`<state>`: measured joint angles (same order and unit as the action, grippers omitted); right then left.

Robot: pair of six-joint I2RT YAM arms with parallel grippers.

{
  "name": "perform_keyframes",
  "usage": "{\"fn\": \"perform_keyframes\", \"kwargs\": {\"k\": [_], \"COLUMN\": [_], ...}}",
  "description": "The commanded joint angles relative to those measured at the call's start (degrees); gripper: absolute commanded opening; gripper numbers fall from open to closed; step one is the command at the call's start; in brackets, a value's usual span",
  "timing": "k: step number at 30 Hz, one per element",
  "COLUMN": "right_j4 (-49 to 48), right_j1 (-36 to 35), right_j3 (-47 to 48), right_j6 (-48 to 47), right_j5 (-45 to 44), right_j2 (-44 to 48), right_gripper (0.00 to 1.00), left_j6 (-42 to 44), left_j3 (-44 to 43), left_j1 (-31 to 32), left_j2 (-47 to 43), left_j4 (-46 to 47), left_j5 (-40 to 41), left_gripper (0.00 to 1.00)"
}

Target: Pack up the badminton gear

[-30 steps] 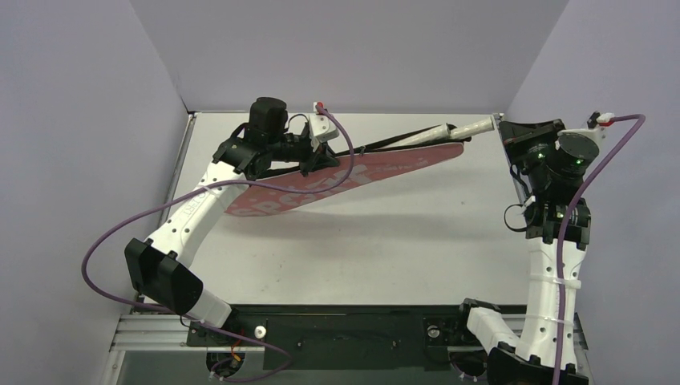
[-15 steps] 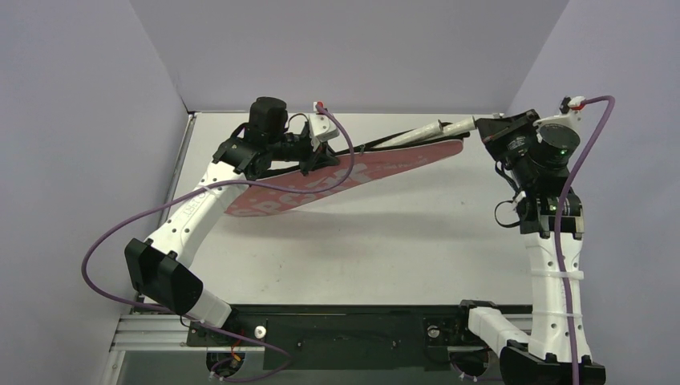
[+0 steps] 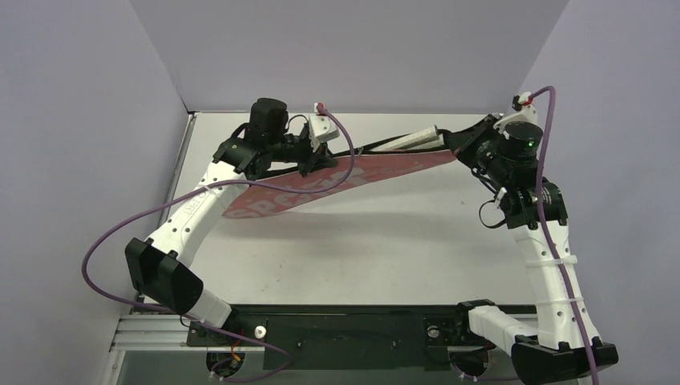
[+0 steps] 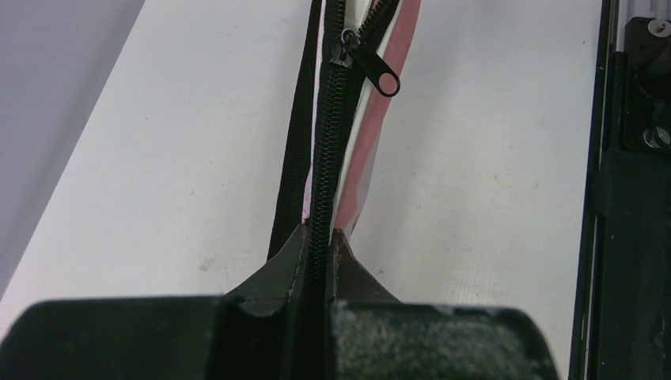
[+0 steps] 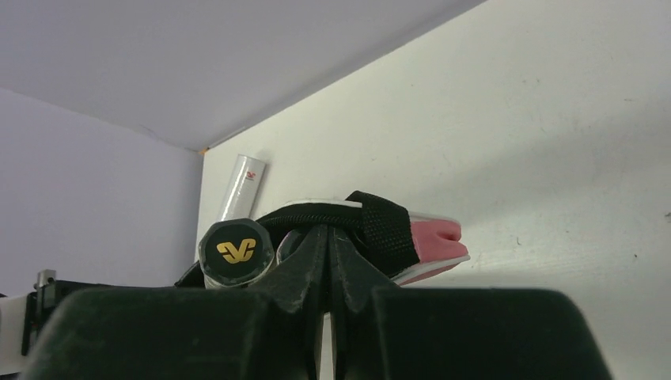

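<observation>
The pink "SPORT" cover (image 3: 321, 186) is held up off the table on a slant, its black zipper edge uppermost. My left gripper (image 3: 323, 159) (image 4: 319, 233) is shut on that zipper edge, below the slider (image 4: 346, 41), with the black strap (image 4: 294, 150) running alongside. My right gripper (image 3: 455, 147) (image 5: 328, 229) is shut, its tips against the cover's narrow end (image 5: 437, 237), with nothing visibly between them. A racket handle (image 3: 414, 138) sticks out of that end, and its black butt cap (image 5: 235, 251) shows beside my fingers. A second white handle shows beyond.
Purple-grey walls close in the table (image 3: 385, 241) at the back and on both sides. A black rail (image 4: 633, 198) runs along the table's near edge. Purple cables loop from both arms.
My right gripper has swung left and inward to the cover's narrow end. Less of the racket handles sticks out than before. The left gripper has kept its hold in place.
</observation>
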<state>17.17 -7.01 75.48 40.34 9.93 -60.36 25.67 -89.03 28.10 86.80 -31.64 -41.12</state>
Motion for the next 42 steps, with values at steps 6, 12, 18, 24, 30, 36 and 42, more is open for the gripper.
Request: {"fn": "perform_keyframes", "kwargs": {"k": [6,12,18,24,30,36,42], "right_j4": [9.81,16.87,16.63,11.20,6.58,4.64,5.42], "right_j1": [-2.98,-1.48,-0.67,-1.11,-2.33,-3.42,-6.22], "right_j3": [4.25,10.78,15.90,16.13,12.21,8.81,7.96], "right_j6": [-6.83,-12.02,-11.86,-6.77,-3.59,-2.43,-2.61], "right_j5": [0.03,-8.08,-6.72,-0.60,1.74,2.28,2.47], "right_j2": [-2.44,-1.87,-0.78,-0.33,-1.81,-2.59,-3.84], "right_gripper": [0.00,0.00,0.11,0.14,0.00,0.00,0.00], "left_j6": [-0.41,-0.22,-0.01,0.12,0.00,0.09,-0.01], "left_j3": [-2.55,-2.11,-2.05,-2.15,-2.52,-2.46,-2.95], "left_j1": [0.99,0.99,0.99,1.29,1.52,1.52,1.69], "left_j2": [-1.85,-2.07,-2.09,-1.99,-1.95,-1.99,-1.70], "left_j4": [6.78,6.84,6.58,6.38,6.33,6.11,6.19], "left_j5": [-2.86,-2.91,-2.84,-2.75,-2.52,-2.51,-2.50], "left_gripper": [0.00,0.00,0.00,0.00,0.00,0.00,0.00]}}
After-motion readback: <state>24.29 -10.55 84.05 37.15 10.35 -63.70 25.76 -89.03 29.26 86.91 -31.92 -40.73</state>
